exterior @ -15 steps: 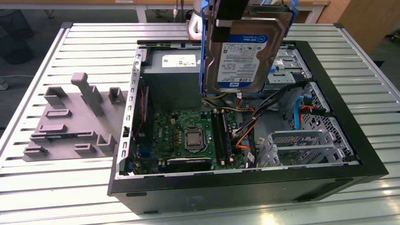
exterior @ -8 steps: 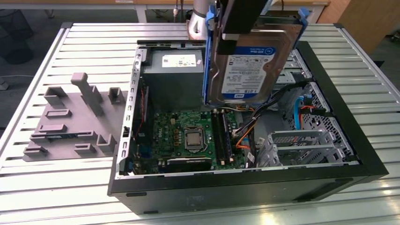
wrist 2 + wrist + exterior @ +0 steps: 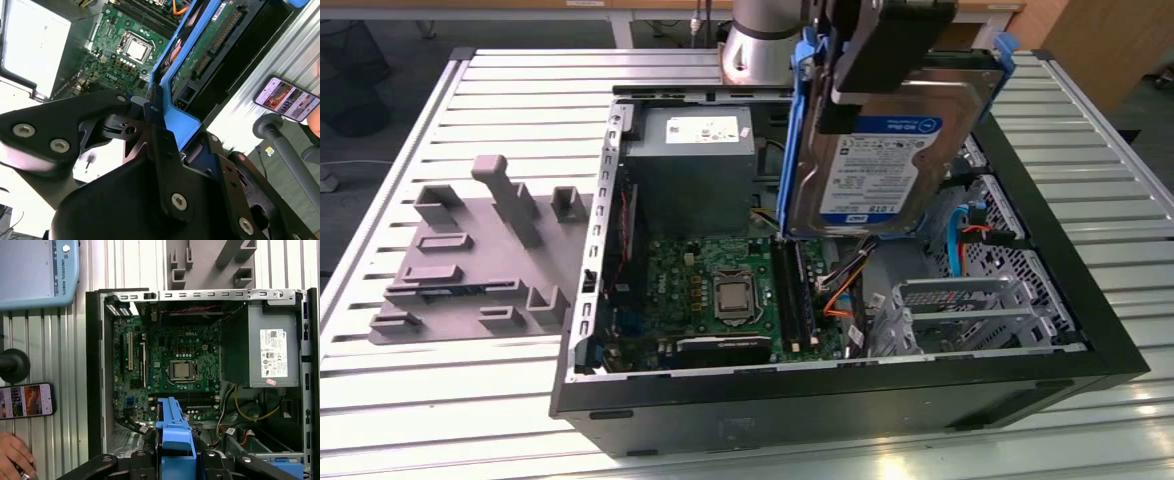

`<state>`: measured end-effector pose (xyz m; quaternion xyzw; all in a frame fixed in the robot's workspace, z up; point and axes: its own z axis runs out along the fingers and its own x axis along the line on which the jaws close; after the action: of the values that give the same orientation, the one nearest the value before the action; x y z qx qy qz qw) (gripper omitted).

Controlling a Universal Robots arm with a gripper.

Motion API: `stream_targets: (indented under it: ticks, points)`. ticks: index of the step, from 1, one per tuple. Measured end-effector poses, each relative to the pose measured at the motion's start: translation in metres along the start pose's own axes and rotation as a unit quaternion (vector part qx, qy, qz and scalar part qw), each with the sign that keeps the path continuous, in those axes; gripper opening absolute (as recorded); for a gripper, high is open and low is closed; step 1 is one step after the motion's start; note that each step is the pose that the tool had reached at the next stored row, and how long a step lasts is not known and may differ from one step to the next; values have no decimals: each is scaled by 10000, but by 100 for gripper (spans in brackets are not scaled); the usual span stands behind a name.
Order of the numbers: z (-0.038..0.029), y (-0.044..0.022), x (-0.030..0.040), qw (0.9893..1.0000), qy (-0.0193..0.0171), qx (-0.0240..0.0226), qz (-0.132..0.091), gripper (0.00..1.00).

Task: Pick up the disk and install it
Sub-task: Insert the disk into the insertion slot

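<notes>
The gripper [image 3: 887,60] grips the disk [image 3: 881,150] upright above the open case [image 3: 827,405]; a grey fixture [image 3: 467,260] lies beside it.

Bright even light, glare on power supply [image 3: 30,50]

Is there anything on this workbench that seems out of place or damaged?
Nothing looks damaged or spilled. One stray thing: a phone, screen lit, is held up beside the open computer case, a person's fingers close by. The hand holds the disk nearly upright above the case.
</notes>
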<state>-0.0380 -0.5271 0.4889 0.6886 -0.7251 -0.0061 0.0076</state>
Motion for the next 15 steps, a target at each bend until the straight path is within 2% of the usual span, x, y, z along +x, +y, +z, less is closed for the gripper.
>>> stream_targets:
  ticks: [8, 15]
  points:
    - [32, -60, 170, 10000, 0, 0, 0, 36]
    - [37, -78, 183, 10000, 0, 0, -3, 36]
